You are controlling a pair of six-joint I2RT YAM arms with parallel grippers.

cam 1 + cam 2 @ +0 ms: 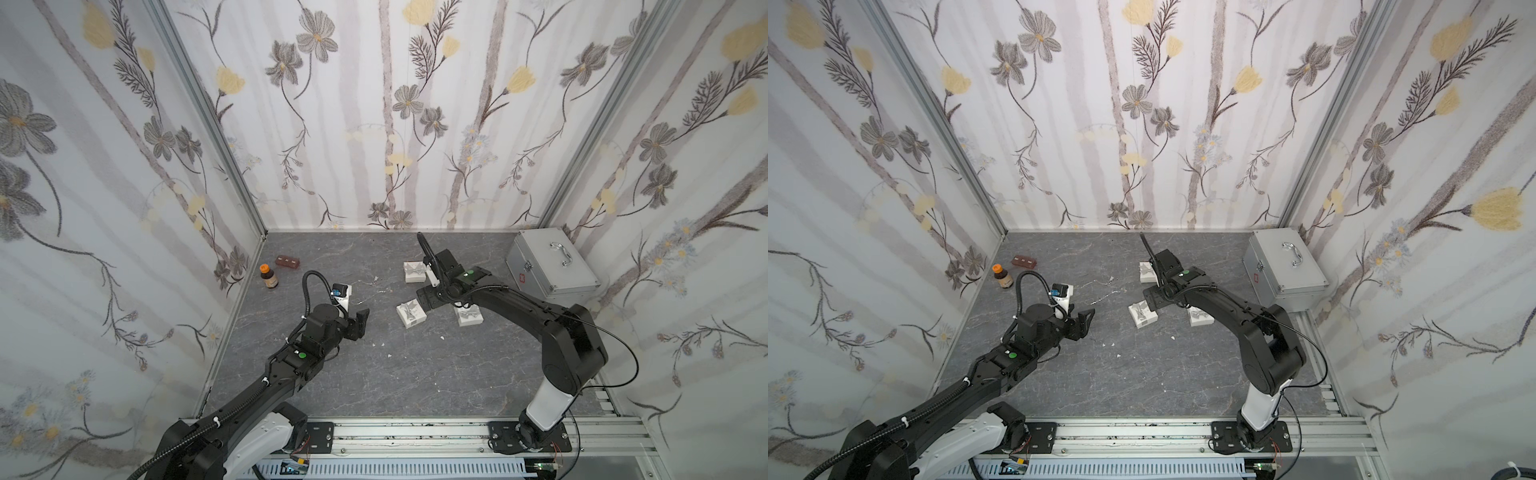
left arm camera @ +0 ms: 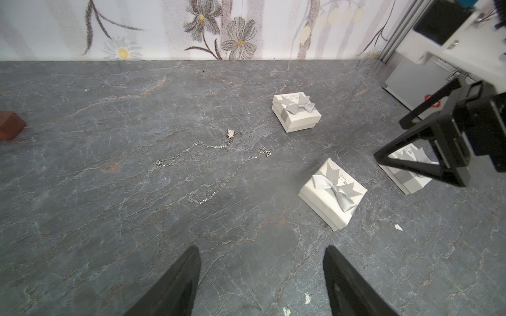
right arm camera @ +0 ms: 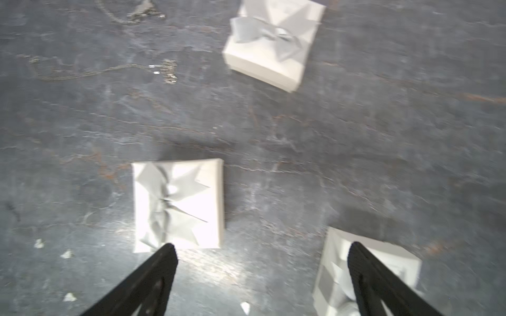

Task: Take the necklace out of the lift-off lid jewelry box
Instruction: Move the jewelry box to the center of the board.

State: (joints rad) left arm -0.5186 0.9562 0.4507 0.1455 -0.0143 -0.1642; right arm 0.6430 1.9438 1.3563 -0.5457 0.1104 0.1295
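Two chains and three boxes sit on the grey desk (image 1: 415, 374).

- **Far left, by the wall:** brown bottle (image 1: 269, 277), orange cap, upright. A brown block (image 1: 288, 262) lies near it, toward the back.
- **Left fingers (image 1: 360, 321):** above the desk, spread well apart, nothing between them.
- **Necklaces:** both lie loose on bare desk. The first necklace (image 2: 189, 147) has a pale pendant at one end. The second necklace (image 2: 228, 179) is nearer the boxes. Neither touches a box.
- **Boxes:** three white jewelry boxes with grey bows, lids on (contents not visible). They are the far box (image 2: 297, 112), the near box (image 2: 332, 191) and the third box (image 2: 410, 184), which is partly behind the right arm.
- **Right fingers (image 1: 426, 297):** over the gap between the near and third boxes, spread wide, empty.
- **Far right corner:** silver case (image 1: 550, 264), closed.
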